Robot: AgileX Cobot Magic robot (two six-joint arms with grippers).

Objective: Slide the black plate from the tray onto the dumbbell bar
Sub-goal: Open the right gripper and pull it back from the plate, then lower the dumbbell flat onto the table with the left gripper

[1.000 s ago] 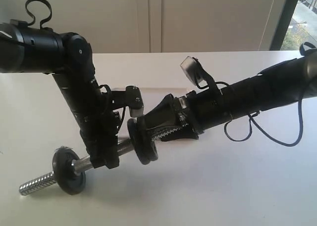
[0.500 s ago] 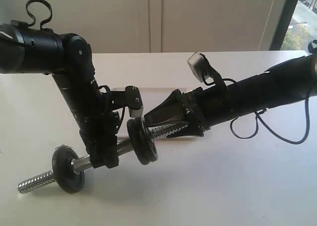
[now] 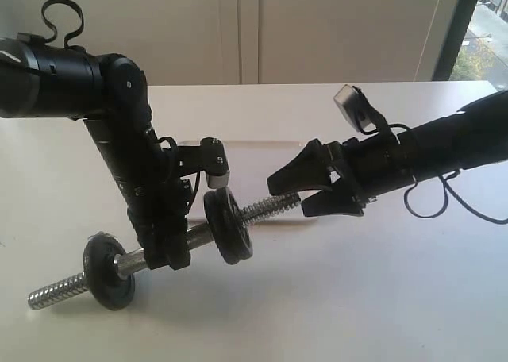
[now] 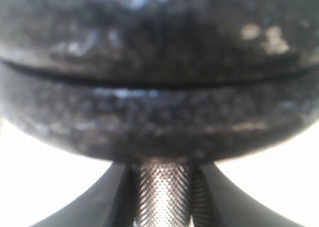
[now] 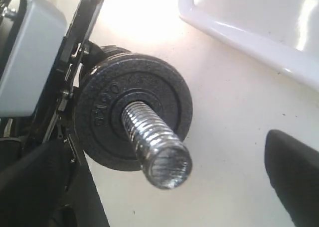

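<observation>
Nearest the camera in the exterior view is a bare white worktop [image 3: 357, 298], with open room along the front and right. The chrome bar [image 3: 55, 292] slants upward from low on the left, and its threaded near end juts out free. A small dark outer disc [image 3: 107, 271] sits on it just past those threads.

Next along, the left tool [image 3: 171, 247] is clamped on the bar's smooth middle; the arm hides the grip itself. In the left wrist view, knurled chrome runs up between two dark fingers [image 4: 114, 202]. Above them is a blurred black rim that fills the picture, with a groove across it. Whether that is one disc or two pressed together is hard to make out.

The black plate [image 3: 228, 225] is on the bar, just beyond the left tool, upright and threaded well past the far end. The right wrist view shows its face [image 5: 99, 112] with threads poking through the hole.

The right tool [image 3: 286, 198] has its jaws spread apart around the bar's far tip, holding nothing and clear of the plate.

Behind lies the white tray [image 3: 270, 144], partly hidden by both arms. At the back are a pale wall and a window strip, which the right edge cuts off.
</observation>
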